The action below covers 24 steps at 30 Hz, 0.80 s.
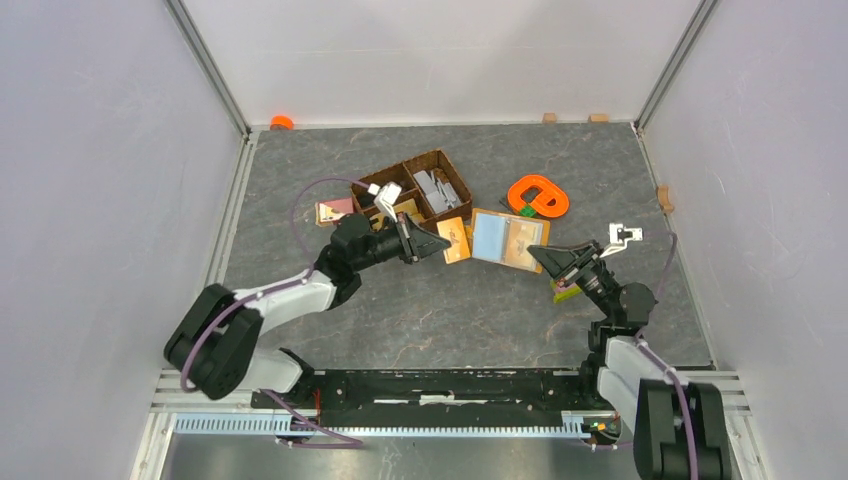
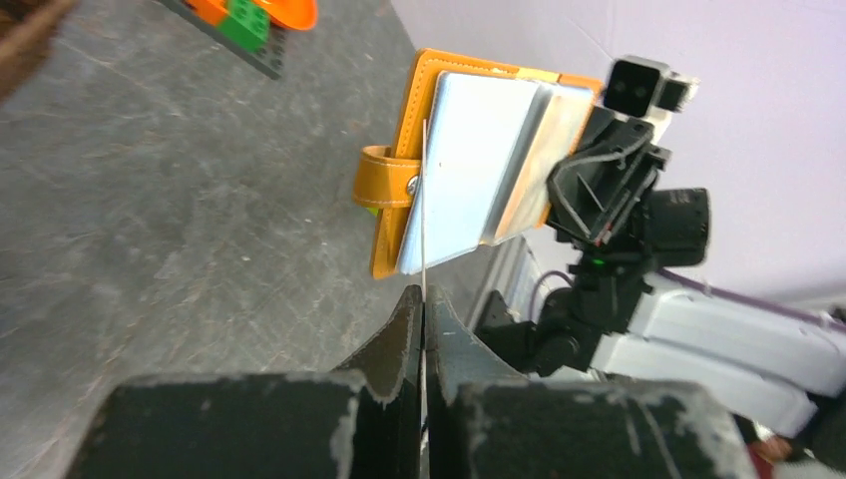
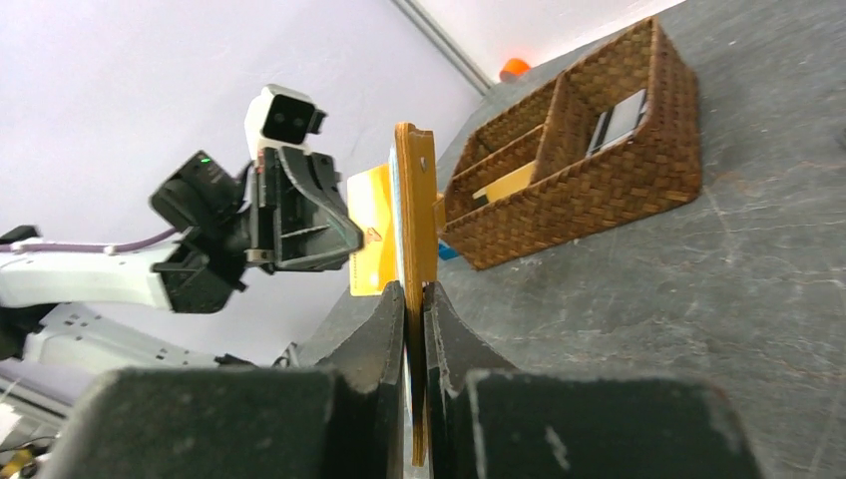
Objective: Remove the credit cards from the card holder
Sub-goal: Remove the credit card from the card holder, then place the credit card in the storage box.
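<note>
Item, left claw (image 2: 423, 299): my jaws are pressed fully together on the near edge of one thin orange card (image 1: 453, 240), which stands edge-on to my wrist camera. Item, right claw (image 3: 414, 301): nearly closed, pinching the card holder (image 1: 510, 240) by one border only; the holder is open and lifted off the table (image 1: 420, 310), between my two claws, just in front of the wicker basket (image 1: 420, 185). Whether the card's far edge is fully clear of its pocket I cannot tell. Hazards, as I judge them: if it is not clear, pulling sideways could drag the holder through my right claw's narrow grip or swing it about that single pinch point. The card is slick and held by a sliver, so a twist or quick move may let it slip and drop. Any cards still in the holder's flat, pale pockets could slide out unbidden if I tilt it.
</note>
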Each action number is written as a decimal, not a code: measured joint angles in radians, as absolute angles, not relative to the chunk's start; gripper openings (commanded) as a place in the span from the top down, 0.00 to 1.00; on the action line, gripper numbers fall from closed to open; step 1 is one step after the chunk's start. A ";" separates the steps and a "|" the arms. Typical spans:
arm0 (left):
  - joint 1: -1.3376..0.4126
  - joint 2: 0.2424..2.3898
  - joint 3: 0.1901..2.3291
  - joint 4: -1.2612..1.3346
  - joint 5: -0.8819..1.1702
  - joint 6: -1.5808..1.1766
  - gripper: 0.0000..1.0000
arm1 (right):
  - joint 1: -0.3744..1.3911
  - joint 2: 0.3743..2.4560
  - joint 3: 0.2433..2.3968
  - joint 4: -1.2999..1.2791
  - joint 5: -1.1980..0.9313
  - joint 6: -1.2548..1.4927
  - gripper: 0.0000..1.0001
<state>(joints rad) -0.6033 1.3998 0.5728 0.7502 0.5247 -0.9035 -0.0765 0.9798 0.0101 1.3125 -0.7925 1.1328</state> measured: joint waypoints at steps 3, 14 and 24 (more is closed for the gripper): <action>-0.603 1.315 0.573 0.625 0.427 -0.832 0.98 | -0.081 0.870 0.010 1.165 -0.760 1.058 1.00; -0.710 1.219 0.857 0.082 -0.142 -0.209 0.98 | -0.081 0.625 0.010 0.761 -0.635 0.856 1.00; -0.844 1.497 1.085 -0.218 -0.529 0.363 0.98 | -0.081 0.664 0.010 0.719 -0.619 0.840 1.00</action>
<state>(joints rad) -0.8444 1.4971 1.0847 -0.2180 -0.5285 0.3630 -0.0814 0.6643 0.0105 0.7185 -0.6189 0.8398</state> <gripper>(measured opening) 0.032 0.093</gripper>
